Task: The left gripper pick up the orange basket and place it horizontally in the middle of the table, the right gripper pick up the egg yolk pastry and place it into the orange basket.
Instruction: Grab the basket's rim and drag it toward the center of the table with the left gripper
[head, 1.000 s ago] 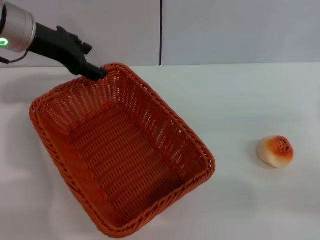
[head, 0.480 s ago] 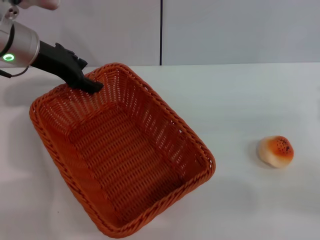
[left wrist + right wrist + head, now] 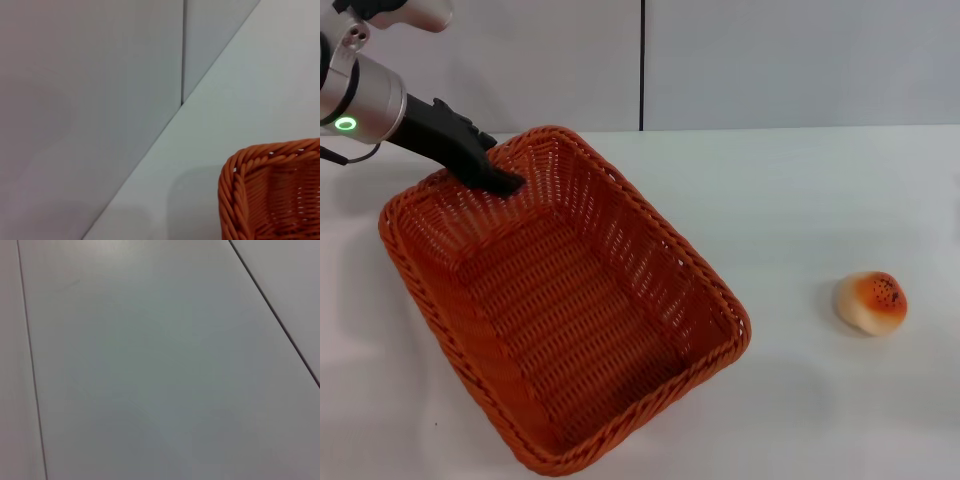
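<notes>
Basket (image 3: 560, 300) sits skewed on the surface (image 3: 800, 190), not yet horizontal. Left gripper (image 3: 503, 183) is at its ten-o'clock corner rim; whether the fingers grip it I cannot tell. Pastry (image 3: 871, 302) waits at three o'clock, untouched. Right gripper unseen. Both placements remain.

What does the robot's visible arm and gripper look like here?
Only the left arm shows: a silver cylindrical segment with a glowing green ring light, a thin dark cable beneath it, then a matte black wrist tapering into the black left gripper. No right arm in view.
</notes>
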